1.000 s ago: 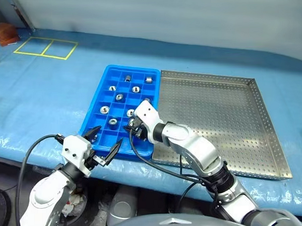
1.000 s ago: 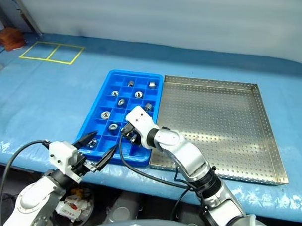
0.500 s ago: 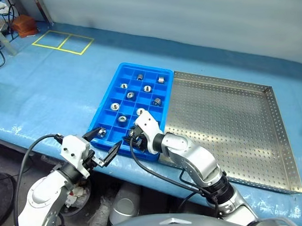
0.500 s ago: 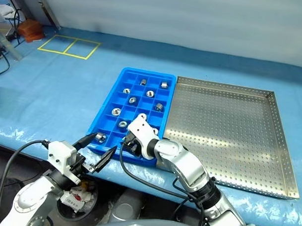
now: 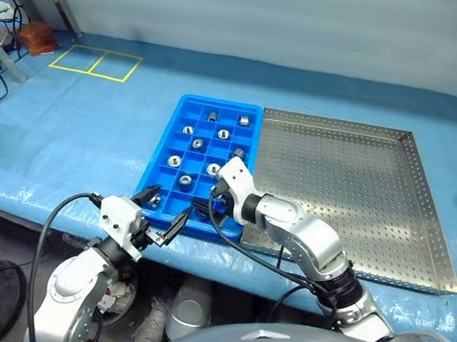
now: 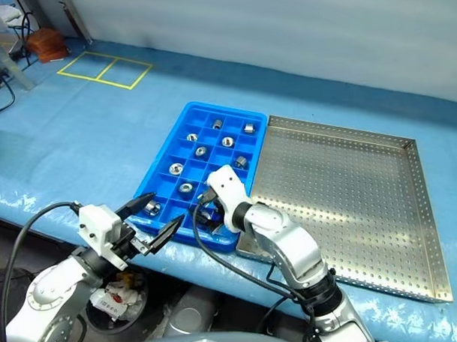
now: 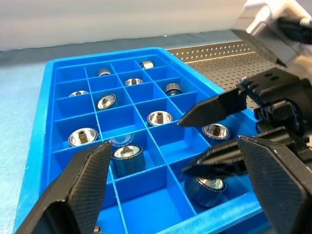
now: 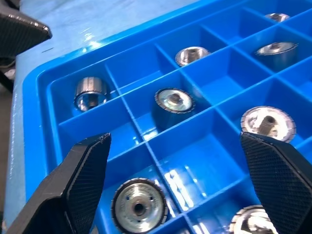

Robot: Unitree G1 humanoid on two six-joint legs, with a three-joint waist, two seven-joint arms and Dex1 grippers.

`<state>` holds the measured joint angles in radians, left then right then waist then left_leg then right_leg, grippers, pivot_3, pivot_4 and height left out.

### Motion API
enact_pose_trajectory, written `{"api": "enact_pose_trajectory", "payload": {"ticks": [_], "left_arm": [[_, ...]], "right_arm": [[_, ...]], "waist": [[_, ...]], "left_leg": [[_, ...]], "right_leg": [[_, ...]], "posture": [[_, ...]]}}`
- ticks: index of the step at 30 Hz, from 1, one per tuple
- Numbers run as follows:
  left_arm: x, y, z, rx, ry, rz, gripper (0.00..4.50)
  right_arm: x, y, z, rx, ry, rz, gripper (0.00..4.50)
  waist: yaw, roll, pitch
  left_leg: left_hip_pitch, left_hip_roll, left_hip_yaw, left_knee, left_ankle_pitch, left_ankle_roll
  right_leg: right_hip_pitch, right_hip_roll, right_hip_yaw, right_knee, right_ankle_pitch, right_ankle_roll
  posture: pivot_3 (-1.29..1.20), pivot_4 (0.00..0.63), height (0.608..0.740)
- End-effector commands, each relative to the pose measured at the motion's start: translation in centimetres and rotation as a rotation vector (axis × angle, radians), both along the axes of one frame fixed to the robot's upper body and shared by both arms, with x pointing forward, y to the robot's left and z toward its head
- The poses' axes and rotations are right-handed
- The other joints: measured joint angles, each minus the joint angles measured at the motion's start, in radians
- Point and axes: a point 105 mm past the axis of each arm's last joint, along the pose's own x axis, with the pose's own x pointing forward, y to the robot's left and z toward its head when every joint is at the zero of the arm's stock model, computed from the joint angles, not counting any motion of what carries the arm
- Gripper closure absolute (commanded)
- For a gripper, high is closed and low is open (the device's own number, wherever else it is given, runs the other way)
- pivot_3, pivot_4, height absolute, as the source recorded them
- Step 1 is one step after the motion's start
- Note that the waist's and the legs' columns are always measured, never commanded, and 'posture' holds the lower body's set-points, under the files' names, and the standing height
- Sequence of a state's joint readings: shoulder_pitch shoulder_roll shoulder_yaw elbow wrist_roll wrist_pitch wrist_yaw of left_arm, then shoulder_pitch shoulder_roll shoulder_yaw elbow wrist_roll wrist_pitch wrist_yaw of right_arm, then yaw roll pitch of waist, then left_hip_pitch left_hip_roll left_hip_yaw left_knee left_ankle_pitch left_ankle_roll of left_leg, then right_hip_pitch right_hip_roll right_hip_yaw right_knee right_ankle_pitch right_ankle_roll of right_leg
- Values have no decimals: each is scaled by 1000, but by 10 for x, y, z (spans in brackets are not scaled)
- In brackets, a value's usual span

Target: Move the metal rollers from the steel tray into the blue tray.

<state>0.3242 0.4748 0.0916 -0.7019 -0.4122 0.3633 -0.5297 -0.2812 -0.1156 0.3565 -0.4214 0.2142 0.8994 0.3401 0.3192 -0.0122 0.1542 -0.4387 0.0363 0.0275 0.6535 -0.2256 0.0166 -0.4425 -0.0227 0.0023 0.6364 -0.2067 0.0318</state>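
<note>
The blue tray lies on the table with several metal rollers in its compartments, one to a cell. Against its right side sits the steel tray, its perforated floor bare. My right gripper is open low over the blue tray's near right corner. A roller lies in the compartment just beneath its spread fingers. My left gripper hangs open at the tray's near edge, level, with nothing between its fingers.
The trays rest on a blue table cover. A yellow taped rectangle and a brown object lie at the far left. The table's front edge runs just below the blue tray, with a black cable trailing from my left arm.
My right gripper has gone from shut to open, letting a roller go into a near compartment of the blue tray, and has shifted a little right. The camera view has also shifted.
</note>
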Motion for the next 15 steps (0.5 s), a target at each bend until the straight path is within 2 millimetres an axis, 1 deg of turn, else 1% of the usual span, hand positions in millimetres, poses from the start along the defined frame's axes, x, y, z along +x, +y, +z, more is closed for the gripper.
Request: {"api": "enact_pose_trajectory", "payload": {"ticks": [1, 3, 6, 8, 11, 15], "left_arm": [[6, -7, 4, 0, -23, -41, 0], [12, -11, 4, 3, -34, -59, 0], [24, -18, 5, 13, -53, -91, 0], [29, -19, 6, 18, -61, -95, 0], [44, -29, 9, 25, -88, -123, 0], [61, -45, 10, 33, -107, -176, 0]], "right_arm": [[4, -14, 20, 34, -76, -59, 38], [7, -26, 21, 26, -90, -104, 38], [4, -47, 17, -16, -97, -159, 38], [2, -53, 16, -24, -98, -175, 38], [-3, -71, 17, -33, -108, -241, 38], [-10, -93, 17, -60, -125, -331, 38]], "waist": [[-3, 0, 0], [-5, 0, 0], [-18, 0, 0], [-32, 0, 0], [-73, 0, 0], [-145, 1, 0]], "left_leg": [[0, 0, 0, 0, 0, 0], [0, 0, 0, 0, 0, 0], [0, 0, 0, 1, 0, 0], [0, -1, -1, 2, 0, 0], [0, -1, -1, 4, 0, 0], [0, -1, -3, 8, 0, 1]], "right_leg": [[0, 0, 0, 0, 0, 0], [0, 0, 0, 1, 0, 0], [1, 0, 0, 0, 0, 0], [3, 0, 0, 1, 0, 0], [4, 0, 0, 3, 0, 0], [6, 0, 0, 5, 0, 0]], "posture": [[382, 150, 740], [346, 150, 740], [284, 150, 740], [254, 150, 740], [183, 150, 740], [104, 150, 740]]}}
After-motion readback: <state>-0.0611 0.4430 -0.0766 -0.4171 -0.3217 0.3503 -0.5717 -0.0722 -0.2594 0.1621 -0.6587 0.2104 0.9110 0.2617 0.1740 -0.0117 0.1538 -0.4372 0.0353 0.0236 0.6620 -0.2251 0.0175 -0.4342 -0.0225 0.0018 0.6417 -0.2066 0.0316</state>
